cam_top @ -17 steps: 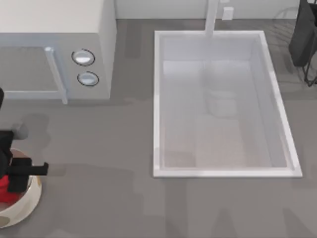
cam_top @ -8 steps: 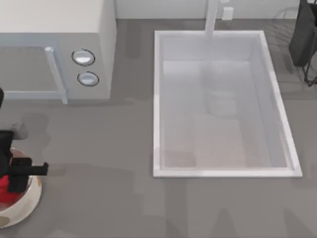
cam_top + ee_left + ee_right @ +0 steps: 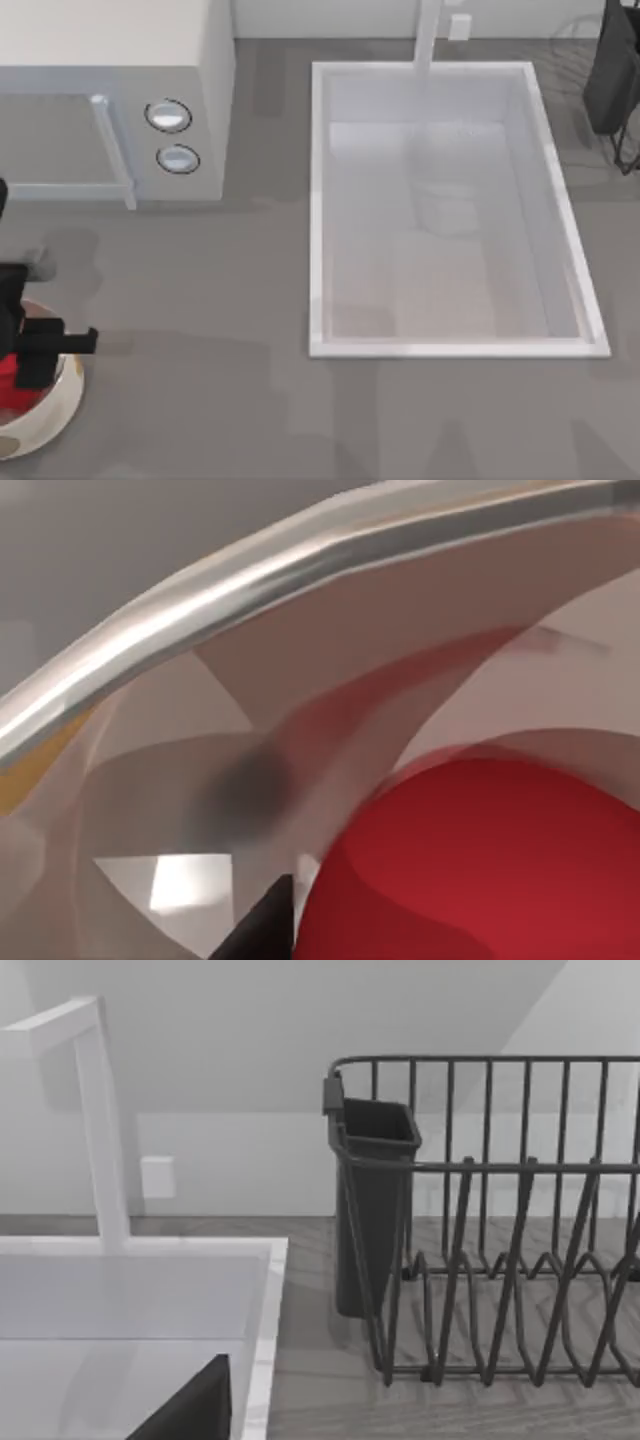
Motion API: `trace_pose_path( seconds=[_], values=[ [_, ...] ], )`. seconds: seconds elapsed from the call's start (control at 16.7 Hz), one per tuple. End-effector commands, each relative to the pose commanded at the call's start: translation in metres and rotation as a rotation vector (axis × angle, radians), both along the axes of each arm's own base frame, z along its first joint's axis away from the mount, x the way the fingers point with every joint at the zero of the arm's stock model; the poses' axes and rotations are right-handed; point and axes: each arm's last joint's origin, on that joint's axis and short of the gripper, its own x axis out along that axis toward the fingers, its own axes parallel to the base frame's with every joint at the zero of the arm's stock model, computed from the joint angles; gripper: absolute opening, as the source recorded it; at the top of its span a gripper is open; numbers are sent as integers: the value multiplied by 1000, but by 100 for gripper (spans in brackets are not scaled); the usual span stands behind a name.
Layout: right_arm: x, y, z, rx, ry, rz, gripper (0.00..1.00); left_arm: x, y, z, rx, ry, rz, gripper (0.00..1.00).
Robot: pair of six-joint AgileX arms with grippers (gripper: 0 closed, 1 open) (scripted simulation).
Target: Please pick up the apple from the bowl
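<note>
While my left fingers (image 3: 22, 362) sit inside the bowl (image 3: 55, 415) beside the apple (image 3: 8, 372) at the grey counter's (image 3: 200, 400) front-left corner, I cannot tell their spread; sink (image 3: 320, 200) mid-counter.

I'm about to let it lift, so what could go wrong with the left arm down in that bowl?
1. The left gripper sits low inside the bowl by the apple; the smooth ball could roll away or slip from the fingers.
2. The bowl stands at the table's left edge in the top view, so a nudge against its rim might tip or push it off.
</note>
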Motion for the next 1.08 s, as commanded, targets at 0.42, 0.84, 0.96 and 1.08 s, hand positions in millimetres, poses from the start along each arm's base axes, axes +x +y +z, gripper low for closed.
trace_pose_path(
  seconds=[0.42,0.84,0.96,1.08],
  values=[
    [0,0,0,0,0,0,100,7,1,17,3,-60,0,0],
    [0,0,0,0,0,0,100,33,1,65,3,-41,0,0],
    [0,0,0,0,0,0,100,43,0,103,3,-36,0,0],
    [0,0,0,0,0,0,100,45,0,147,4,-24,-1,0]
  ],
)
